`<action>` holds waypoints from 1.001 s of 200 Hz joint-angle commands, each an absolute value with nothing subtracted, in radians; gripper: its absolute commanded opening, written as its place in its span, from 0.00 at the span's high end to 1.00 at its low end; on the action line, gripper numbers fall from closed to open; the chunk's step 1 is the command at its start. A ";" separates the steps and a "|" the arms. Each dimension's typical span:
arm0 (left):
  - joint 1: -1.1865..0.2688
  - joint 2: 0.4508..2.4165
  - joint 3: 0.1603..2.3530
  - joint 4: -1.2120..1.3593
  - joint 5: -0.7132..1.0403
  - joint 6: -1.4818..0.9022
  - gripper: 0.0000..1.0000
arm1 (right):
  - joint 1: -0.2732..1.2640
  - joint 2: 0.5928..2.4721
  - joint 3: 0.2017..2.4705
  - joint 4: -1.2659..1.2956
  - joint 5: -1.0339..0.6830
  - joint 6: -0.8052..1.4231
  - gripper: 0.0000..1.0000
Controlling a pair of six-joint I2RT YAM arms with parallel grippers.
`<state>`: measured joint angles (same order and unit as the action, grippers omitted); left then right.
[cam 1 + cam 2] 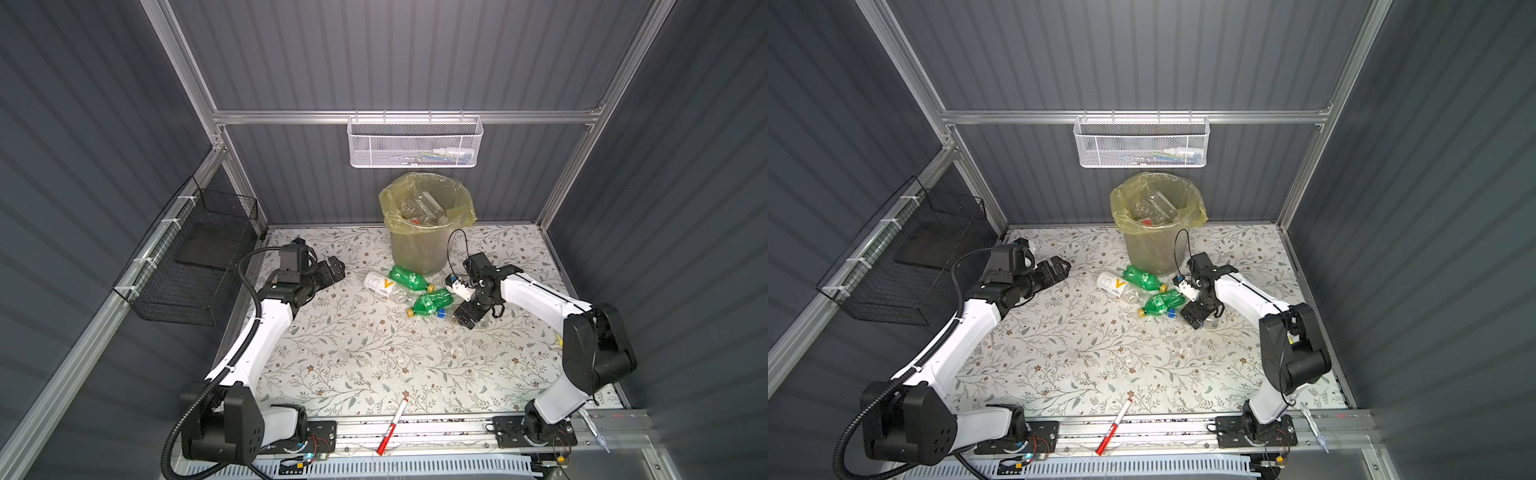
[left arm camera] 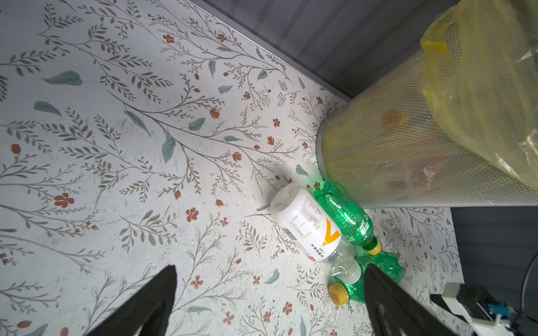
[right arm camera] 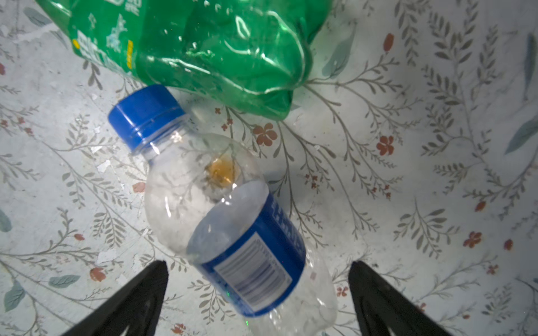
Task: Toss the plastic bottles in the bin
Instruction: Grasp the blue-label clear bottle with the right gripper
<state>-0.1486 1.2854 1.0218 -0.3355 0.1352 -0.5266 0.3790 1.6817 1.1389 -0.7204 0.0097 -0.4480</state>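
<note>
The bin (image 1: 419, 249), grey with a yellow bag, stands at the back wall with several clear plastic bottles (image 1: 424, 208) inside. In front of it lie a white-labelled bottle (image 1: 380, 284), two green bottles (image 1: 409, 277) (image 1: 430, 302) and a clear blue-capped bottle (image 3: 241, 238). My right gripper (image 1: 463, 319) is open and low over the clear bottle. In the right wrist view the bottle's lower body lies between the spread fingers (image 3: 139, 293), which stand apart from it. My left gripper (image 1: 334, 270) is open and empty, left of the pile; the left wrist view shows the white-labelled bottle (image 2: 308, 224) ahead.
A red-and-white marker pen (image 1: 392, 426) lies at the table's front edge. A white mesh basket (image 1: 415, 141) hangs on the back wall above the bin. A black wire basket (image 1: 195, 257) is fixed to the left wall beside my left arm.
</note>
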 commanded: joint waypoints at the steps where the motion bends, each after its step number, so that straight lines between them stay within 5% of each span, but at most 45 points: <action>1: -0.146 1.293 1.013 -0.326 0.162 -0.525 0.00 | 0.388 1.731 1.155 -0.703 -0.017 -0.497 0.02; 41: -0.146 1.295 1.015 -0.331 0.156 -0.525 0.00 | 0.390 1.764 1.137 -0.690 -0.079 -0.476 0.07; 101: -0.146 1.304 1.002 -0.317 0.162 -0.535 0.00 | 0.391 1.707 1.058 -0.642 -0.093 -0.409 0.40; 147: -0.146 1.293 0.997 -0.320 0.164 -0.534 0.00 | 0.380 1.541 0.998 -0.648 -0.120 -0.259 0.43; 200: -0.146 1.319 0.952 -0.265 0.222 -0.567 0.00 | 0.190 1.193 0.812 -0.538 -0.209 0.271 0.41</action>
